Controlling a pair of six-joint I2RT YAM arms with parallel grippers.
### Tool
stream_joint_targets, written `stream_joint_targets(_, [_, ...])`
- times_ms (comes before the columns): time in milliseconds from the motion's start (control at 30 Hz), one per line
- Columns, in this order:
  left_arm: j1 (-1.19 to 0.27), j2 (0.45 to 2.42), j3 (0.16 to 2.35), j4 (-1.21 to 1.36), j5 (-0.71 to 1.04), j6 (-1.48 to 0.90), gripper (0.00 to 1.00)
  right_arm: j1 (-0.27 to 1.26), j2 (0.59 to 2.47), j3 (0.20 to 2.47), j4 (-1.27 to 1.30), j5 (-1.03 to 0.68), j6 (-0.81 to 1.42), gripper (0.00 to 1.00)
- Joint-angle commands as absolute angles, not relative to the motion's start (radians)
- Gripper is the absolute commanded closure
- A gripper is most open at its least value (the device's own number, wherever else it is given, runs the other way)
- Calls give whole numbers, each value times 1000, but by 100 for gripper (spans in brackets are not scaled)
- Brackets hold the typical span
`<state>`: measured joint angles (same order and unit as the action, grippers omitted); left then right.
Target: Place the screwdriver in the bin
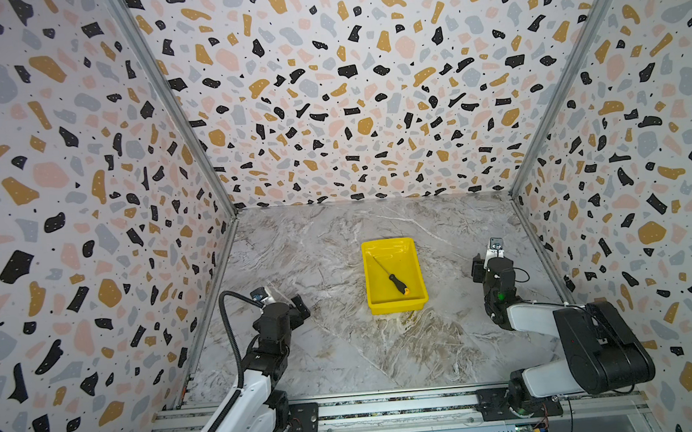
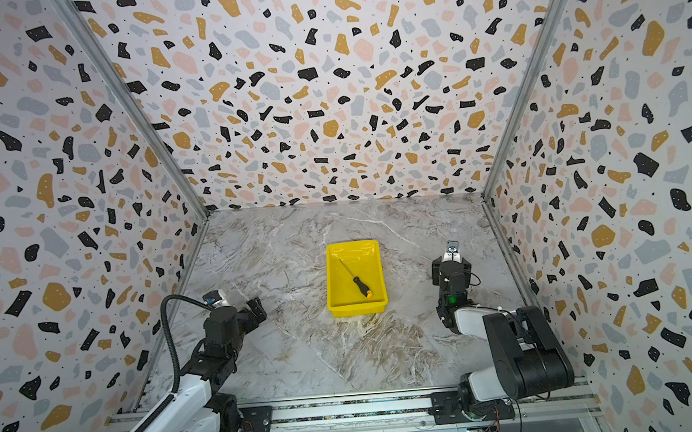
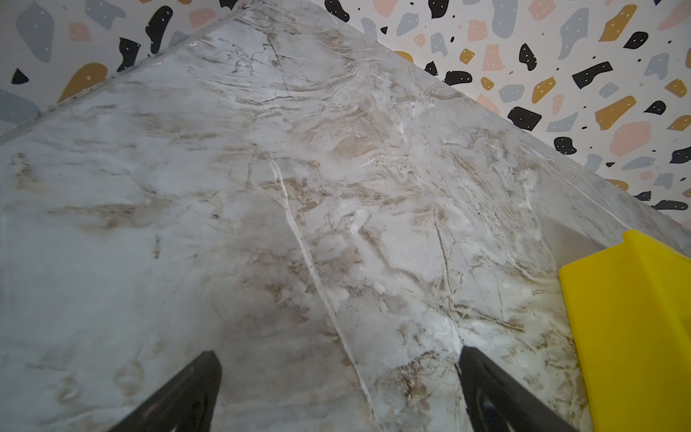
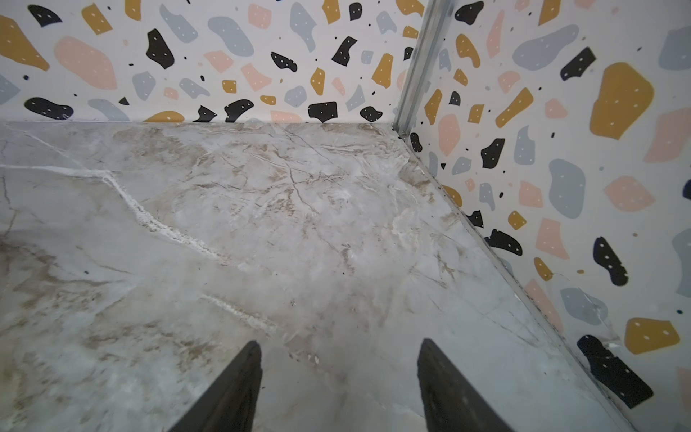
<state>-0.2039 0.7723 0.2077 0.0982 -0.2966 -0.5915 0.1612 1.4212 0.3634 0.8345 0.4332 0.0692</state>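
In both top views the rail lies nearest; beyond it, on the bench, the screwdriver lies slantwise inside the bin. Left wrist view: the left gripper gapes wide, empty, near the bin. Right wrist view: the right gripper stands parted, holding nothing.

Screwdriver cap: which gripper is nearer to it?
Right, though only slightly. The right gripper is right of the bin, about level with the screwdriver; the left gripper is left of the bin's near corner, farther from the cap.
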Motion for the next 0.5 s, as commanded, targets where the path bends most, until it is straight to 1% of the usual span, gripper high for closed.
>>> stream_joint_targets(0, [-206, 766, 224, 127, -303, -597, 0, 157, 1425, 322, 995, 387, 44, 33])
stream_joint_targets(100, [-205, 765, 223, 128, -305, -597, 0, 157, 1461, 264, 1141, 379, 23, 32])
stream_joint_targets(200, [-206, 767, 224, 128, -304, -597, 0, 161, 1457, 260, 1142, 362, 18, 29])
stream_joint_targets(233, [-206, 768, 224, 130, -305, -597, 0, 160, 1455, 259, 1140, 359, 18, 26])
stream_joint_targets(267, [-206, 767, 224, 130, -304, -596, 0, 160, 1456, 259, 1138, 356, 19, 19])
stream_joint_targets(300, [-205, 768, 223, 129, -305, -597, 0, 160, 1455, 257, 1146, 351, 17, 0])
stream_joint_targets(467, [-205, 770, 223, 130, -306, -599, 0, 156, 1443, 208, 1225, 312, 8, 1])
